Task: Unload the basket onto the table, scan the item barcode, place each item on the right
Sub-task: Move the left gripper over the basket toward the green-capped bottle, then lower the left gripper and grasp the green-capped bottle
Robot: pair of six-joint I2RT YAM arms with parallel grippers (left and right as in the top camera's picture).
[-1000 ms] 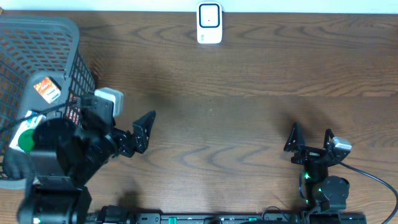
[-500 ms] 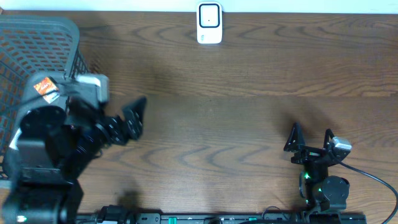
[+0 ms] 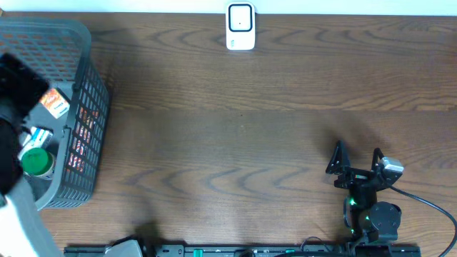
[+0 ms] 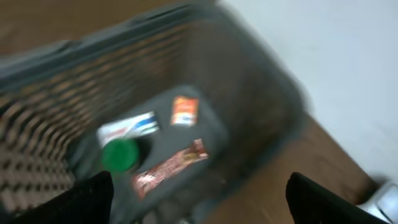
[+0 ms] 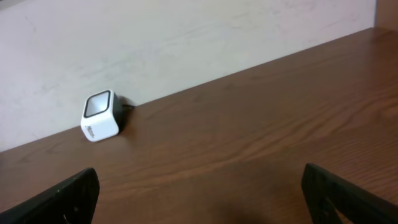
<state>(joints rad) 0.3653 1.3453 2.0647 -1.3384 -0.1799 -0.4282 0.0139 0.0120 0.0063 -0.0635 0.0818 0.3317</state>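
the wooden table (image 3: 243, 143) is dark brown with a broad wavy grain. at its left end stands the grey plastic basket (image 3: 91, 121), a stiff open lattice with sloped walls, and every candidate item lies on its floor. the left gripper (image 4: 199, 202) hangs above that basket, jaws spread wide with nothing between them. the right gripper (image 3: 357, 151) sits near the front right edge, equally wide and empty. the white boxy scanner (image 3: 240, 27) is at the far edge, well apart from the basket. the long foil-wrapped snack bar (image 4: 169, 166) looks light, crinkly and probably slippery, best pinched across its narrow middle. the green-capped bottle (image 4: 120, 155) seems rigid and heavier. the white and blue box (image 4: 128, 129) and small orange packet (image 4: 185, 110) look flat and light. the wrist view is blurred, so no barcode can be made out.
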